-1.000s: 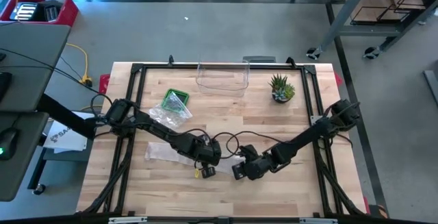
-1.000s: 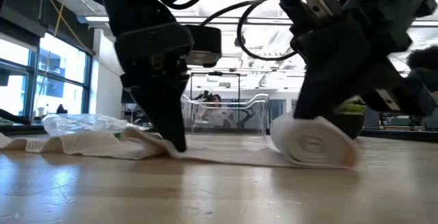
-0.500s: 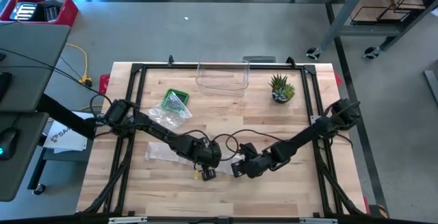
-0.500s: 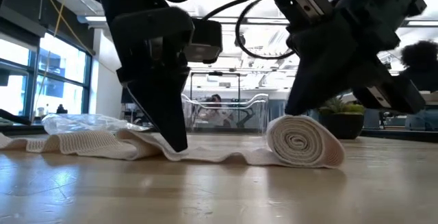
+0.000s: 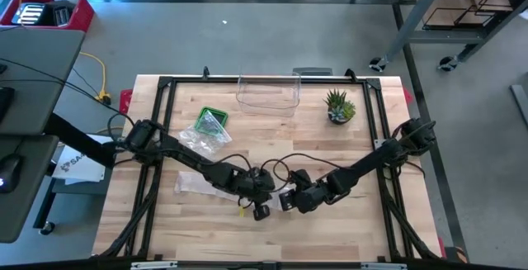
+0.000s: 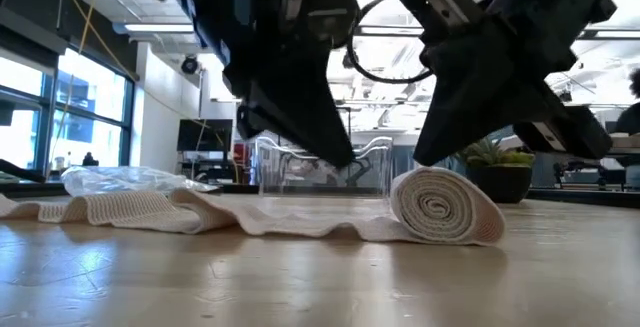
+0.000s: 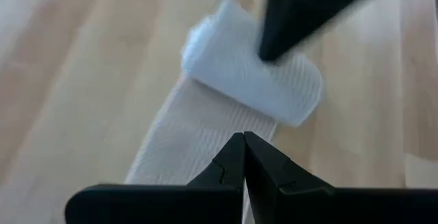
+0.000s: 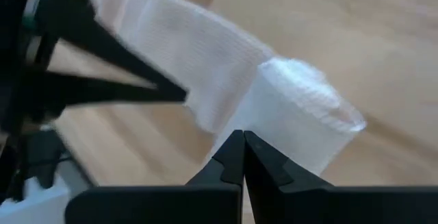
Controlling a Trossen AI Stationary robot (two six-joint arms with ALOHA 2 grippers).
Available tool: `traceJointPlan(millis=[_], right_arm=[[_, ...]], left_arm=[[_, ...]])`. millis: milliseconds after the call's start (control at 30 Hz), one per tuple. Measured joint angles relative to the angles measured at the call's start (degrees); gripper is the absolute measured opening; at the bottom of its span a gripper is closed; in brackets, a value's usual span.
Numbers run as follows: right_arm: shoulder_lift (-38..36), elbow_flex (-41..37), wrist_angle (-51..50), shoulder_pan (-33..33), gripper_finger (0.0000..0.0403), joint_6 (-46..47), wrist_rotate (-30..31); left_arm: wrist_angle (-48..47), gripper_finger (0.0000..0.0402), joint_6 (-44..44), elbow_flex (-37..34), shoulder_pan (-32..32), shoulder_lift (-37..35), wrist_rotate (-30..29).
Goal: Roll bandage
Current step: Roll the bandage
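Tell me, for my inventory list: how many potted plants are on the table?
1. The potted plant stands near the table's far right corner, right of the clear bin. None seems hidden.

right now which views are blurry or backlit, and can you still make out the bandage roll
Low view: bright windows and ceiling lights behind leave both arms as dark silhouettes, yet the bandage roll is sharp, its spiral end visible. Left wrist view: the roll is soft and out of focus, the left gripper crisp. Right wrist view: the unrolled strip looks smeared.
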Motion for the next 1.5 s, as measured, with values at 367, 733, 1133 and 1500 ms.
traceJointPlan(millis=[367,733,1133,1500], right_arm=[[0.92,-0.04,-0.21,-0.18,0.0,-0.04,-1.62],[1.55,-0.02,0.67,-0.49,0.0,0.13,-2.5],[1.6,-0.02,0.36,-0.49,0.0,0.61,-2.71],[1.7,-0.02,0.09,-0.6,0.0,0.61,-2.8]], left_arm=[[0.99,0.0,-0.39,-0.02,1.31,1.56,-0.16],[-5.82,0.0,2.08,-0.02,1.25,1.56,0.38],[-16.19,0.0,5.6,0.17,1.22,1.27,0.31],[-18.74,0.0,5.1,-0.06,1.2,0.14,0.61]])
